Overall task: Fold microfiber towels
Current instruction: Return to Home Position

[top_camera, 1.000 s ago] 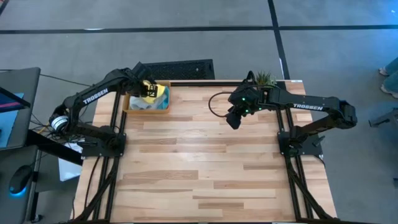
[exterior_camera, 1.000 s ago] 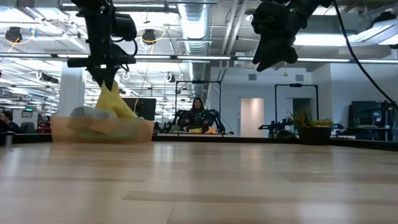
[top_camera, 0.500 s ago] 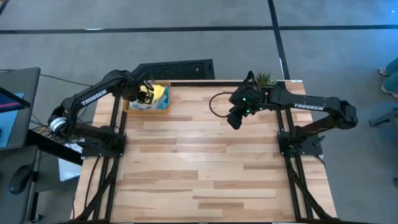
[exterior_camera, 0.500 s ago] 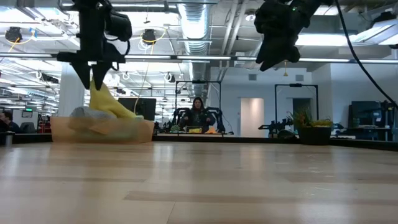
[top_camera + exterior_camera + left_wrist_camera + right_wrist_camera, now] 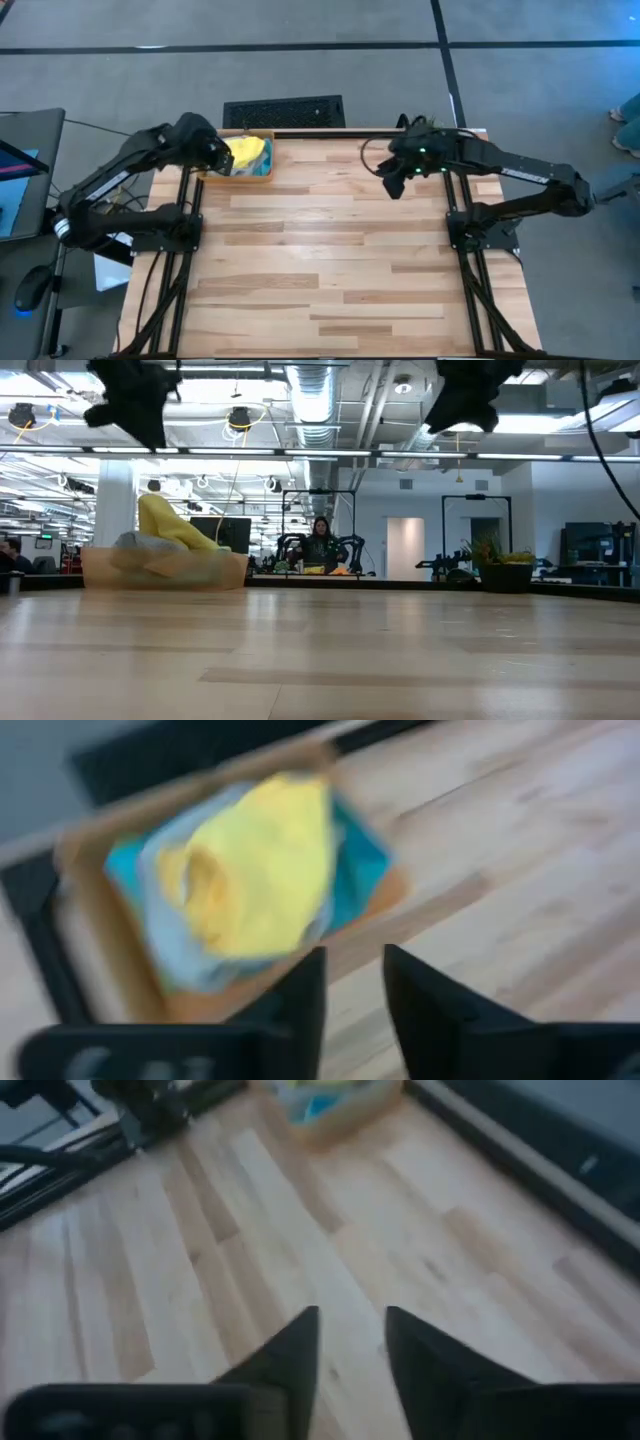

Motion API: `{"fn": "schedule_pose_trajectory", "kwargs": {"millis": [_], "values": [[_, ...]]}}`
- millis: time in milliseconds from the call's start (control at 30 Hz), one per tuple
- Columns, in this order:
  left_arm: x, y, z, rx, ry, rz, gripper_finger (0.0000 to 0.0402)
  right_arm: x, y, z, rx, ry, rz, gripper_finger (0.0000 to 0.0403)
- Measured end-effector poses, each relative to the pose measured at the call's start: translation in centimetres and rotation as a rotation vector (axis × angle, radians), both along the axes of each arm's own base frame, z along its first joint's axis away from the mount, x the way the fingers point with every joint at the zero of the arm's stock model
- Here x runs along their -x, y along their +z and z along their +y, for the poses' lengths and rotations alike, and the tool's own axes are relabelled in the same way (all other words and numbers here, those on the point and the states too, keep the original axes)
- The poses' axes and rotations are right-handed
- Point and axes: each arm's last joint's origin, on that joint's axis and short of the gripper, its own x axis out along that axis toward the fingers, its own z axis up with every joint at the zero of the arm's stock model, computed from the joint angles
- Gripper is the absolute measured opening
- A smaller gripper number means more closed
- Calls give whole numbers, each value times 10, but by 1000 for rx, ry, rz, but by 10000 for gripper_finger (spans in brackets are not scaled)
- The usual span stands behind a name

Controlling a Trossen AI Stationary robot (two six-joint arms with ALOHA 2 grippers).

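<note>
High view: table carries no loose cloth. Left arm is at the far-left corner beside the orange tray, right arm over the far-right side. Tray holds all towels seen; yellow towel on top of blue towel, w/ grey underneath. Left gripper and right gripper: fingers slightly apart, holding nothing. Folding looks done; only parking the arms is left.

A yellow towel tops blue cloths (pale and teal) in an orange tray.
</note>
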Motion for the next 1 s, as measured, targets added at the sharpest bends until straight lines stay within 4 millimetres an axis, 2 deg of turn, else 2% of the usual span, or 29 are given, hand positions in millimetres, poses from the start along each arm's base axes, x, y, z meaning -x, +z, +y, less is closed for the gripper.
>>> {"fn": "schedule_pose_trajectory", "kwargs": {"millis": [133, 167, 267, 367, 533, 767, 1000], "values": [[6, 17, -20, -158, -161, -106, 17, 19, 16, 9, 148, 6, -45, 27], [8, 22, -24, -201, -203, -133, 10, 25, 20, 12, 188, 30, -63, 16], [7, 32, -33, -350, -320, -239, 9, 40, 27, 21, 260, 93, -171, 22], [6, 32, -41, -455, -418, -356, 2, 57, 24, 30, 254, 117, -274, 18], [8, 8, -50, -433, -467, -412, 1, 85, 0, 43, 223, 141, -399, 10], [11, -36, -57, -460, -466, -579, 0, 106, -39, 56, 175, 188, -664, 6], [28, -67, -63, -488, -448, -656, 0, 125, -54, 59, 169, 199, -788, 14]]}}
